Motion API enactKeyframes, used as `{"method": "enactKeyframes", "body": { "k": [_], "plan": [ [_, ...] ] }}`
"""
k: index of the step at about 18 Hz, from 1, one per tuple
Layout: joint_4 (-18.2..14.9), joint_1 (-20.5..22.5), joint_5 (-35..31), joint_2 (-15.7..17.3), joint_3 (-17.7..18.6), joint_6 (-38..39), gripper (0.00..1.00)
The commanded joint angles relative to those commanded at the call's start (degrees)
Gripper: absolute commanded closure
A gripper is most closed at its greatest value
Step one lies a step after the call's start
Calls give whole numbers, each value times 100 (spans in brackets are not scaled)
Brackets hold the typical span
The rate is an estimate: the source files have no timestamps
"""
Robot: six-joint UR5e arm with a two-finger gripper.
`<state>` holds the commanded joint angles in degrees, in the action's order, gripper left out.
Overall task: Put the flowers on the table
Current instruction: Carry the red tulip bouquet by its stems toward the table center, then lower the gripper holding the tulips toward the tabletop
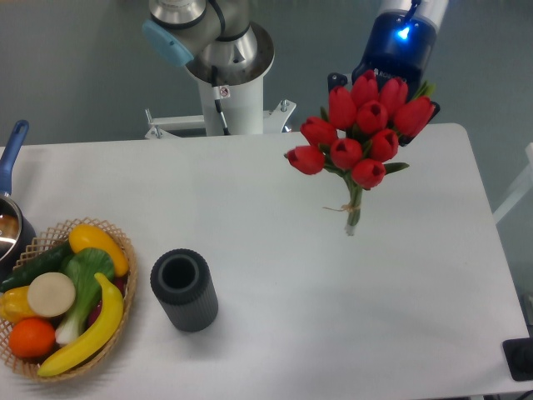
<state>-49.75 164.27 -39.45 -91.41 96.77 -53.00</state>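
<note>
The flowers [360,125] are a bunch of red tulips with green stems tied with thin twine. They hang at the back right of the white table [275,250], blooms up and stem ends pointing down towards the tabletop. My gripper [383,94] comes down from the top right with a blue light on its wrist. It sits right behind the blooms and is shut on the flowers. The tulips hide most of its fingers; only dark finger parts show at either side of the bunch. I cannot tell whether the stem tips touch the table.
A dark ribbed cylindrical vase [184,290] stands upright at the front left of centre. A wicker basket [62,296] of fruit and vegetables sits at the left edge, with a blue-handled pot [10,208] behind it. The robot base [226,75] stands at the back.
</note>
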Motion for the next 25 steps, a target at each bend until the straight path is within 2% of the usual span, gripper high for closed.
{"method": "enactKeyframes", "body": {
  "k": [2,5,8,13,21,25],
  "plan": [
    [-18,-9,-289,26,35,-9,57],
    [-35,-140,-1387,53,201,-61,57],
    [-61,-369,-2169,-26,360,-649,57],
    [-360,-632,-3585,-140,457,-747,57],
    [-597,-765,-4324,-500,598,-738,57],
    [-641,-782,-4509,-886,624,-686,57]
  ]
}}
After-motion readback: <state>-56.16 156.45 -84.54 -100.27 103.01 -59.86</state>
